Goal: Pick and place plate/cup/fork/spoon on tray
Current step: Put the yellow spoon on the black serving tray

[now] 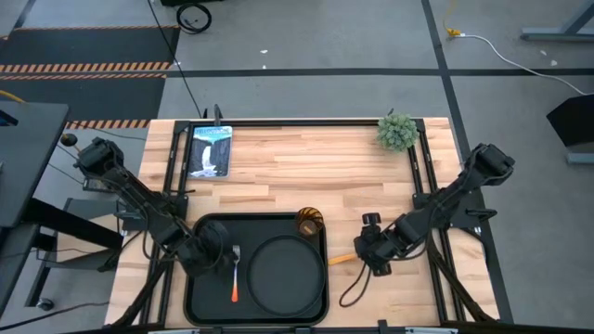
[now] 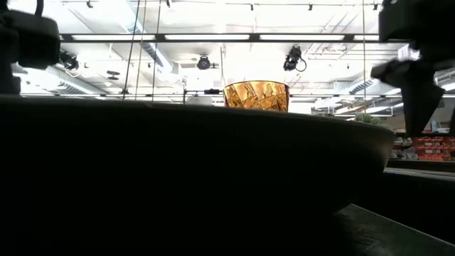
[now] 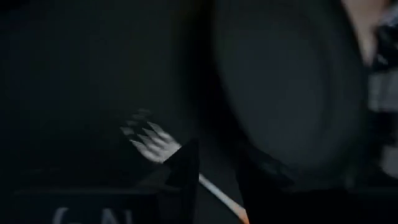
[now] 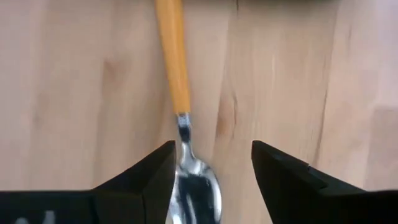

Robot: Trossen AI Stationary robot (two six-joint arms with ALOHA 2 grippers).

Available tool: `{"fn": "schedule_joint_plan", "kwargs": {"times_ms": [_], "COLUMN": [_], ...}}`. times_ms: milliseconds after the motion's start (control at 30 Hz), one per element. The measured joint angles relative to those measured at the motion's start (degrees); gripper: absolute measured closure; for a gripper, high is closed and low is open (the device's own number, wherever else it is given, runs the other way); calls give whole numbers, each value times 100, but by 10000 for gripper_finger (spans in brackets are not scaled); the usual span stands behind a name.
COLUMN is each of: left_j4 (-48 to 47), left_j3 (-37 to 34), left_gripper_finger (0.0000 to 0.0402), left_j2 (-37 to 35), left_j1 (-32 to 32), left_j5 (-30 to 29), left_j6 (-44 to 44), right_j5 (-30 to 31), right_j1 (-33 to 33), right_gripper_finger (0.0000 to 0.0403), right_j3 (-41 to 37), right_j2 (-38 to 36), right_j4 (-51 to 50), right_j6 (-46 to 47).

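Note:
The black tray [image 1: 206, 299] lies at the table's near edge. On it sit the round black plate [image 1: 288, 271], the amber cup [image 1: 309, 223] at its far right corner, and the orange-handled fork [image 1: 236, 275] left of the plate. The cup also shows in the low view [image 2: 256, 94]. The spoon [image 1: 342, 259] lies on the wood right of the tray. My left gripper [image 1: 212, 256] is open, low over the tray, with the fork's neck [image 3: 214, 190] between its fingers. My right gripper [image 1: 373, 252] is open, its fingers either side of the spoon's bowl [image 4: 198, 186]. My right gripper comes slanting down along the spoon from its bowl end. The bowl lies on the table close against one finger [image 4: 155, 177]; I cannot tell whether that finger touches it. The other finger stands apart.
A small green plant [image 1: 397, 132] stands at the table's far right and a picture book [image 1: 210, 150] lies at the far left. Bare wood lies between them and the tray. A black cable [image 1: 353, 289] loops on the table near my right gripper.

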Motion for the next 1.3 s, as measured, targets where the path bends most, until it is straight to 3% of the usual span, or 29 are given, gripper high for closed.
{"fn": "schedule_joint_plan", "kwargs": {"times_ms": [433,1000,1300], "left_j4": [1513,1516,1514], "left_j3": [0,0,2], "left_gripper_finger": [294,294,294], "left_j2": [-2,-2,-2], "left_j1": [0,0,0], "left_j5": [89,26,-10], "left_j6": [976,993,991], "right_j5": [-410,491,674], "right_j1": [-247,271,414], "right_gripper_finger": [180,182,198], "right_j3": [-582,-1414,-1936], "right_j2": [11,11,11], "right_j4": [1577,2853,3433], "right_j6": [-411,-3,169]}}
